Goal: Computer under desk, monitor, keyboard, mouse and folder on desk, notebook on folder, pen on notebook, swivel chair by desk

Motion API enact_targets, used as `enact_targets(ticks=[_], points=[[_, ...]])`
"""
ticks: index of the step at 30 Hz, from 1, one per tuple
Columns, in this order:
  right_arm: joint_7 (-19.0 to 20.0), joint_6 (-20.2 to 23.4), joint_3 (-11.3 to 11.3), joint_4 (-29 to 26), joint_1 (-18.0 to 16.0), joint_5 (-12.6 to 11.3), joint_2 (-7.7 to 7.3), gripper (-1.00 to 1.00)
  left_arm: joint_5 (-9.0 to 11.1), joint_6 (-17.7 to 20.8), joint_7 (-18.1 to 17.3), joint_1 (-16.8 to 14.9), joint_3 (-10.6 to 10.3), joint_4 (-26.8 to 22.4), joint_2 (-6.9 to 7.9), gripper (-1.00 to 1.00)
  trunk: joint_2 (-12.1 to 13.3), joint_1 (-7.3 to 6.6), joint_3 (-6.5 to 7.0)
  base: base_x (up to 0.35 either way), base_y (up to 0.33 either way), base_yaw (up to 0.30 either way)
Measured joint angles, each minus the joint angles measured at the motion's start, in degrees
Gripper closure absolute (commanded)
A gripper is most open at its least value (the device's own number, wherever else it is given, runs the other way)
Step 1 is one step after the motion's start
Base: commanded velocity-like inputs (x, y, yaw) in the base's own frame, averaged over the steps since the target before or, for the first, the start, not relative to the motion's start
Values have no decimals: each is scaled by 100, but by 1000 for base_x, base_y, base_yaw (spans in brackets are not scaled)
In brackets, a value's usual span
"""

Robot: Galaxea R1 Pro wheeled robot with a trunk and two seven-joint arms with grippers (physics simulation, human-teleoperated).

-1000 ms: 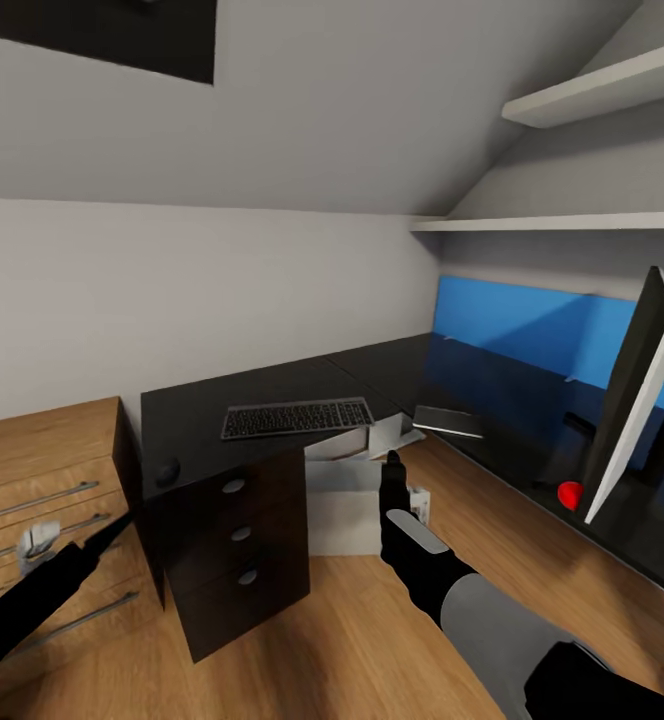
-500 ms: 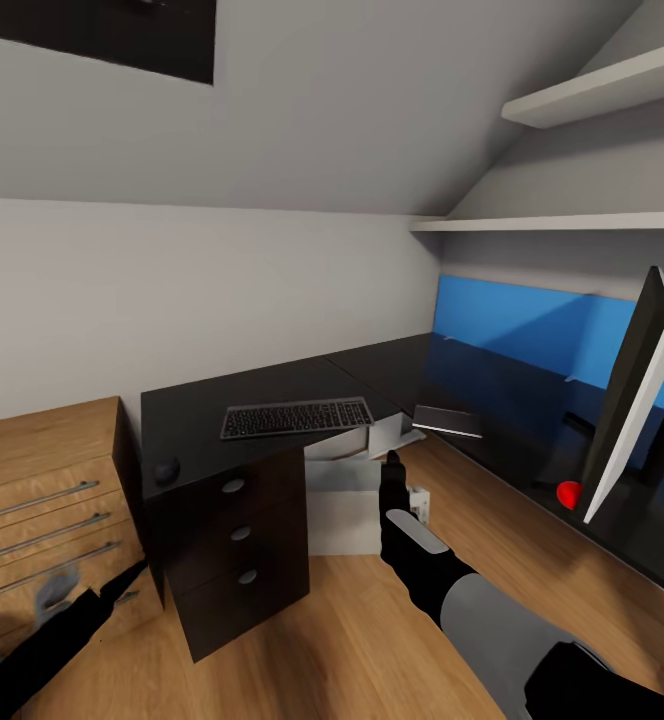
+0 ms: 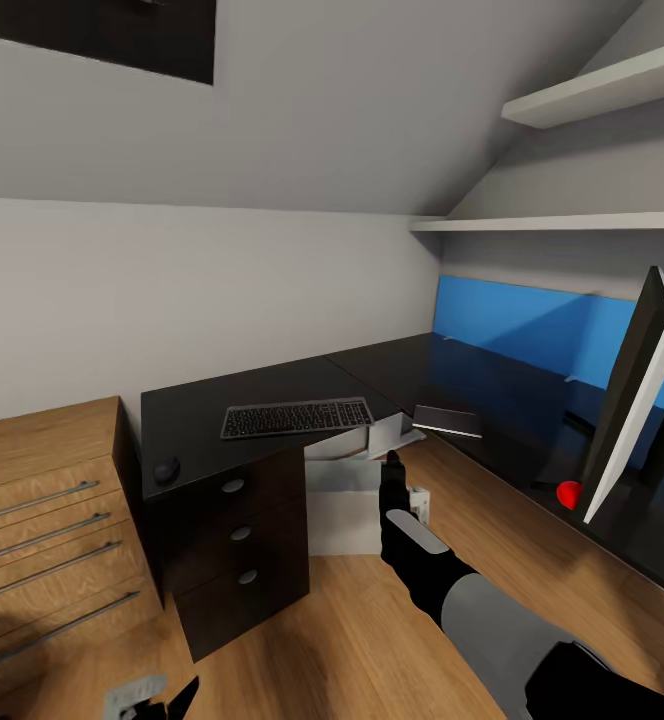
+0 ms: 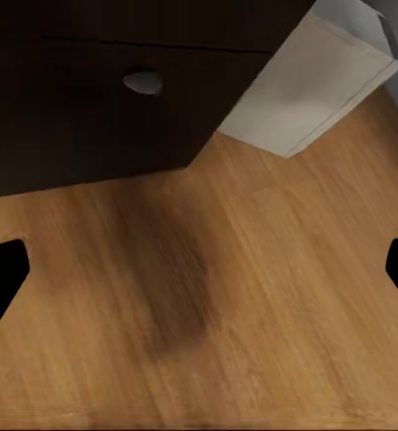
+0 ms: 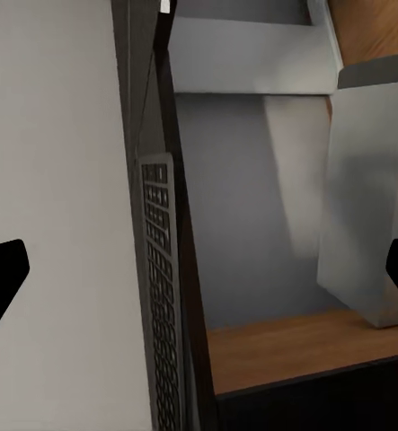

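Observation:
The glossy black desk [image 3: 202, 405] carries the grey keyboard [image 3: 297, 417] and, near its left front corner, the small dark mouse [image 3: 167, 469]. On the right wing the monitor [image 3: 632, 395] stands, seen nearly edge-on. A thin dark flat item [image 3: 448, 420], notebook or folder, lies at the inner corner. Under the desk stands the light-grey computer [image 3: 342, 510]. My right gripper [image 3: 392, 462] hovers open in front of it, below the keyboard's edge [image 5: 158, 296]. My left gripper [image 4: 199, 274] hangs open and empty over the wooden floor near the drawers [image 4: 140, 83]. Swivel chair and pen are out of view.
A light wooden dresser [image 3: 42, 480] with bar handles stands against the desk's left side. White shelves [image 3: 572, 90] hang above the right wing, with a blue panel [image 3: 532, 325] behind it. Wooden floor [image 3: 352, 640] lies open between the desk's wings.
My left arm has dropped from beside the dresser to the lower edge of the head view. The right arm and the things on the desk have not moved.

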Motion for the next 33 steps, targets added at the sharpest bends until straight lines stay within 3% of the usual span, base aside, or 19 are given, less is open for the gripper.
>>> enact_targets(ticks=[5, 11, 17, 18, 20, 21, 25, 33], points=[[4, -5, 0, 3, 0, 3, -5, -100, -303, -164, 30, 1, -9, 86, -71, -100, 0, 0, 0, 0, 0, 0], [7, -8, 0, 9, 0, 3, -12, -100, -374, -306, 281, 1, -10, 106, -87, -100, 0, 0, 0, 0, 0, 0], [8, -12, -3, 10, 0, 3, -15, -100, -385, -673, 1201, 1, -21, 105, -111, -100, 0, 0, 0, 0, 0, 0], [8, -15, -5, 10, 0, 3, -18, -100, -388, -851, 1530, 1, -66, 114, -114, -100, 0, 0, 0, 0, 0, 0], [8, -16, -7, 10, 0, 3, -20, -100, -390, -982, 1799, 1, -178, 125, -116, -100, 0, 0, 0, 0, 0, 0], [8, -20, -8, 13, 0, 3, -39, -100, -393, -1067, 1997, 1, -354, 136, -117, -100, 0, 0, 0, 0, 0, 0], [13, -27, -9, 7, 0, 3, -115, -100, -400, -1123, 2136, 2, -508, 237, -117, -100, 0, 0, 0, 0, 0, 0], [69, -1, -23, -16, 0, -6, -290, -100, -403, -1129, 2151, 1, -553, 293, -109, -100, 0, 0, 0, 0, 0, 0]])
